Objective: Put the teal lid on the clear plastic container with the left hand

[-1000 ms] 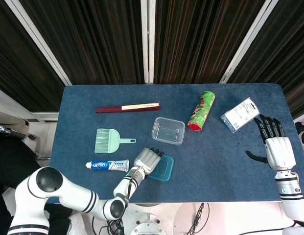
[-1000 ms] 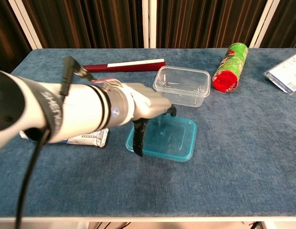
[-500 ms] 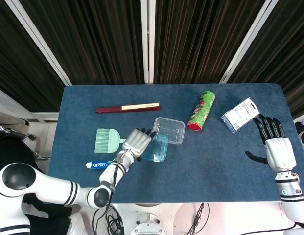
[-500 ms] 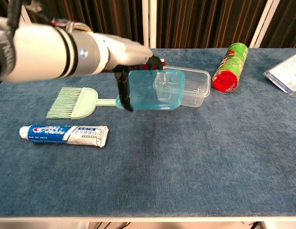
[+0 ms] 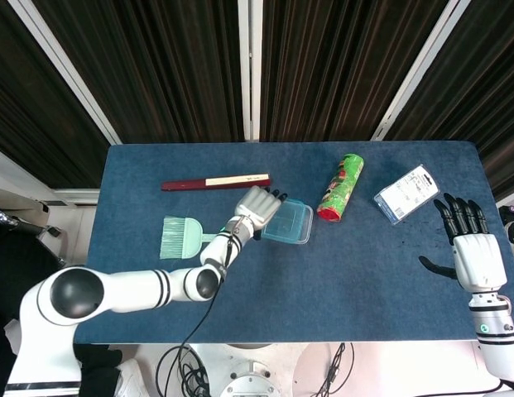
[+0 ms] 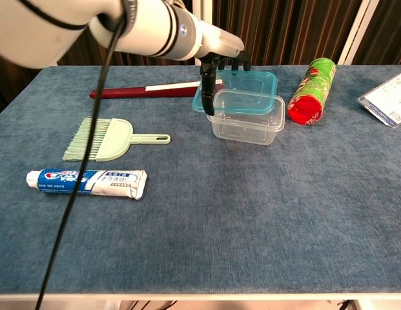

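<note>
The teal lid [image 6: 244, 86] hangs just above the clear plastic container [image 6: 246, 122], pinched at its left edge by my left hand [image 6: 221, 59]. In the head view the left hand [image 5: 257, 209] covers the lid's [image 5: 287, 222] left side, and the lid hides most of the container there. The lid sits slightly left of the container's outline and I cannot tell whether it touches the rim. My right hand [image 5: 470, 248] stays at the table's right edge, fingers spread and empty.
A red-and-green tube can [image 5: 340, 188] lies right of the container. A dark red folded fan [image 5: 215, 182], a green hand brush [image 5: 182, 236] and a toothpaste tube [image 6: 87, 182] lie to its left. A packaged item [image 5: 405, 193] is at the far right.
My left hand has carried the lid up from the table's front, back and to the right, until it is over the container. The right hand stayed in place.
</note>
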Motion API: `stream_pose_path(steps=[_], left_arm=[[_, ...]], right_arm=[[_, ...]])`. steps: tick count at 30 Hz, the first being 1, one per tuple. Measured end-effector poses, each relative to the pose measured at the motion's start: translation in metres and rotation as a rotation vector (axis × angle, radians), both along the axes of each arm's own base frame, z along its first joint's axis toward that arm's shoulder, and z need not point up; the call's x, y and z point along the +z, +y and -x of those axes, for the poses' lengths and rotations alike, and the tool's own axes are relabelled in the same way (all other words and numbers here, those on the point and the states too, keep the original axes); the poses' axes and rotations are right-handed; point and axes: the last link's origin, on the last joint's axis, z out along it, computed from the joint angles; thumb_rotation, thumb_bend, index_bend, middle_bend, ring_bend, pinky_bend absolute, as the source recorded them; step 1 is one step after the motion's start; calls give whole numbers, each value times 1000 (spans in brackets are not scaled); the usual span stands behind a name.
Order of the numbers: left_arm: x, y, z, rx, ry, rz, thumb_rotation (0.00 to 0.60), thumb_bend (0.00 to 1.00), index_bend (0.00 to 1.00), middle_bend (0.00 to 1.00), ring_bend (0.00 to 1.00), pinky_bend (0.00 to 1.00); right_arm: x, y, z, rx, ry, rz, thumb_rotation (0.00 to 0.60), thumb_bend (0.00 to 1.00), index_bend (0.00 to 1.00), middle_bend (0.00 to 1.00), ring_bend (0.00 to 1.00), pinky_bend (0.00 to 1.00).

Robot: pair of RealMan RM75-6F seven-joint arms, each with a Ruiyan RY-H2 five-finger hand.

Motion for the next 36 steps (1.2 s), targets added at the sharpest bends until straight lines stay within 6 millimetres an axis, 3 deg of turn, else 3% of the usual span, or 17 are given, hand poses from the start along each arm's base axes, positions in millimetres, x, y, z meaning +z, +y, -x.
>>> stream_pose_path(steps=[13, 36], left_arm=[[-25, 9, -35, 40, 43, 50, 600, 97, 308, 246, 148, 106], [-41, 6, -43, 54, 183, -2, 600, 94, 295, 236, 148, 109]], right_arm=[[0, -2, 2, -9, -17, -8, 600, 19, 0, 0, 0, 0], [4, 7, 14, -27, -41, 6, 600, 19, 0, 0, 0, 0]])
